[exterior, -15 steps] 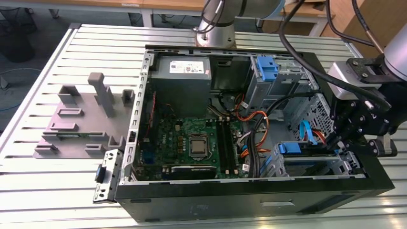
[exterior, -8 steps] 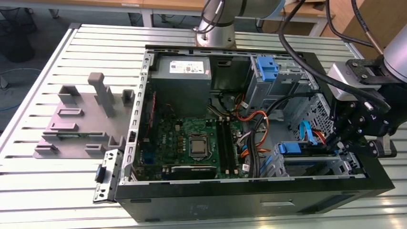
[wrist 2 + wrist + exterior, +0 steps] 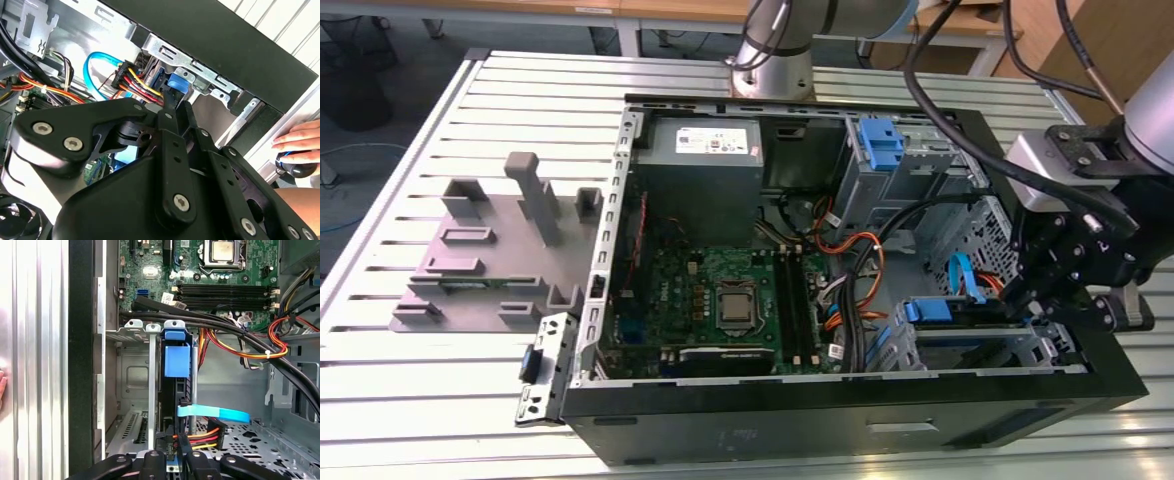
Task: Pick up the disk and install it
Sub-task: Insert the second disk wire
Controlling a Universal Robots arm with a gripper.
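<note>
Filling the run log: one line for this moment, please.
black gripper: at drive cage | blue-bracketed silver-grey disk: seated in grey metal cage | open black computer case

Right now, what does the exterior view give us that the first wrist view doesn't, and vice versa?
Exterior only: the grey fixture block on the slatted table, the power supply, and the arm's gripper over the drive cage. First wrist only: the blue bracket tab seated upright in the cage slot. Shared: motherboard, blue cable.
</note>
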